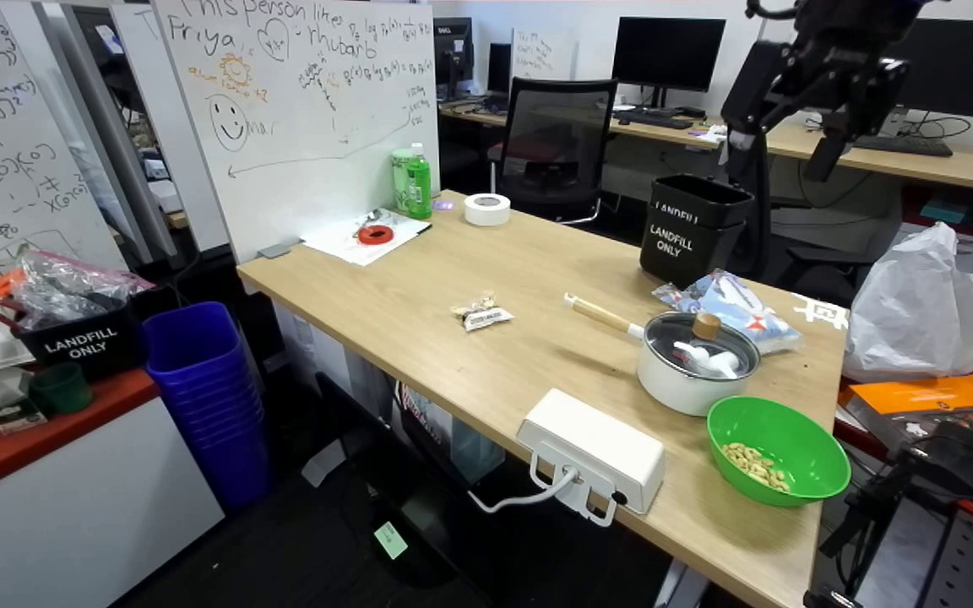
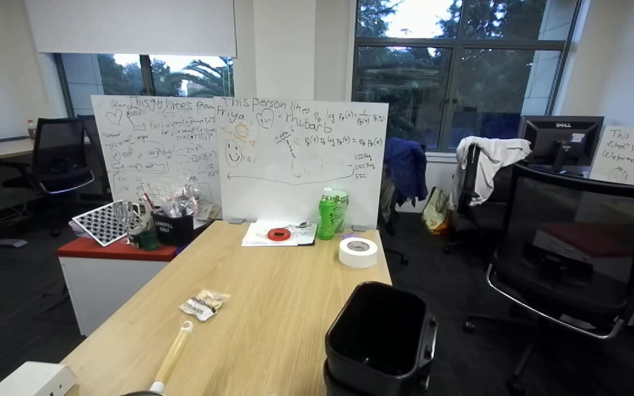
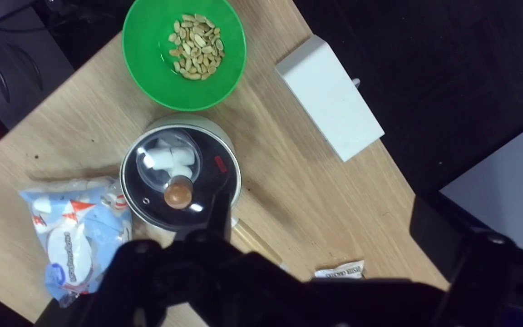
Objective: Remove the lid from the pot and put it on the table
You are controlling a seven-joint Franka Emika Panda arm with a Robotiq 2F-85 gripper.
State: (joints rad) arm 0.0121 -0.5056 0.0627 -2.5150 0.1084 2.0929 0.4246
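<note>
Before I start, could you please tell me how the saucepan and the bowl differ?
The saucepan is white outside, while the bowl is green. The saucepan wears a clear lid; the bowl is open, showing nuts. The saucepan has a long handle; the bowl has none. Both are round and stand on the table.

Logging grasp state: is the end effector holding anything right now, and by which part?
Nothing is held. The end effector hangs open and empty above the table; the lid sits on the pot, its knob ungripped.
</note>
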